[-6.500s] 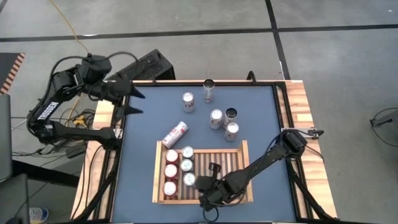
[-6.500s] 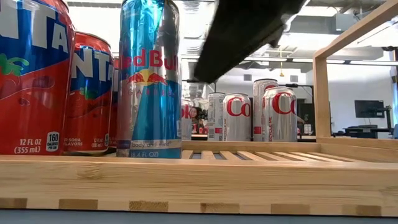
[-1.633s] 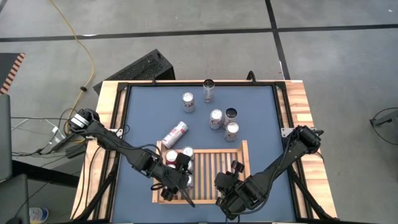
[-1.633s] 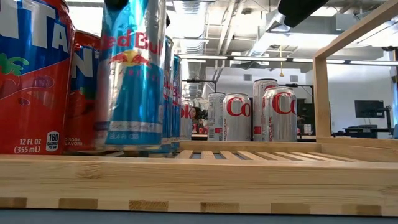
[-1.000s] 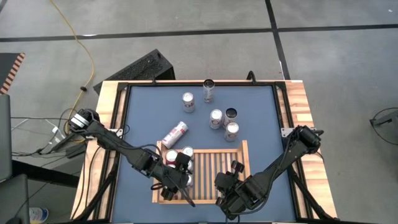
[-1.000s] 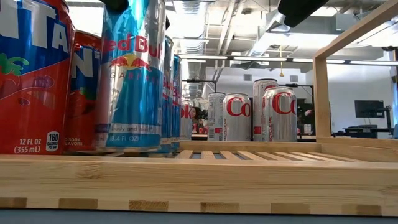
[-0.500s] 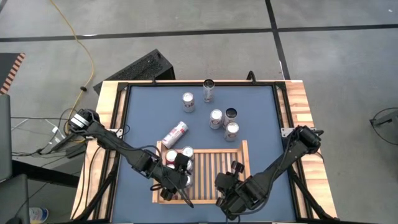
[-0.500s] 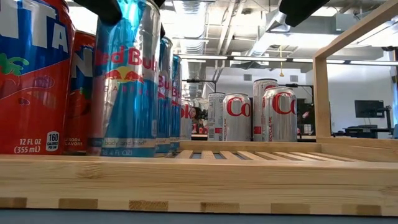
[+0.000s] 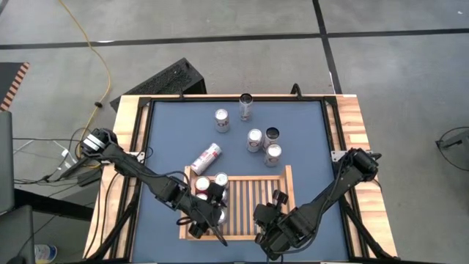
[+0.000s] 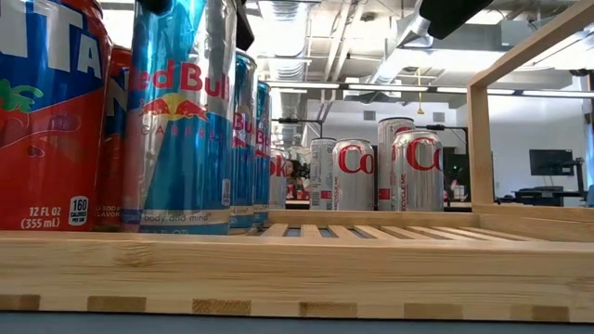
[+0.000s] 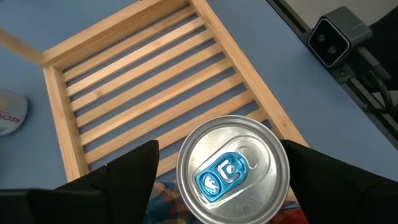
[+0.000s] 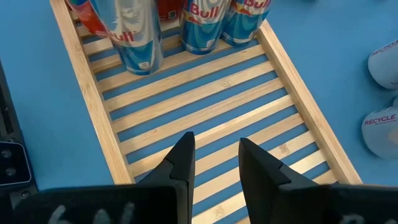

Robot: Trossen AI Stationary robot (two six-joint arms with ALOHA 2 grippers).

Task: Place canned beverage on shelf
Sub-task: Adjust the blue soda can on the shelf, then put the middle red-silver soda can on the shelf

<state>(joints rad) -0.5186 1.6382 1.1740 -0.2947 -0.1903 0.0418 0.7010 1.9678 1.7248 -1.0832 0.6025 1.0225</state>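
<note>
Since half a second ago the blue energy-drink can (image 10: pixel 181 116) has come from a slight lean to standing square on the slats in the low view, and the left tool (image 11: pixel 217 171) has let go: in the left wrist view its fingers (image 11: pixel 127 174) stand spread on either side of the can's lid, clear of it. Can sits at the near left corner of the shelf (image 9: pixel 286 192), low centre of the high view, beside the red soda cans (image 10: pixel 51 111) and in front of two more blue cans (image 12: pixel 202 25). Right tool (image 12: pixel 214 158) hangs over the bare slats at the shelf's right half, fingers a little apart, gripping nothing. Risk, as I judge it: the can is tall and narrow and packed close to its neighbours, so a finger dragging sideways on the lift-out could clip the rim and topple it into the row, or over the low shelf rim toward the worktop (image 9: pixel 165 139). A straight rise looks safest. Open room: the shelf's middle and right slats are free; the right arm crowds that side. Six silver cans (image 9: pixel 254 139), one lying down (image 9: pixel 206 158), wait in the upper half of the high view, all but the lying one apart from the shelf.
</note>
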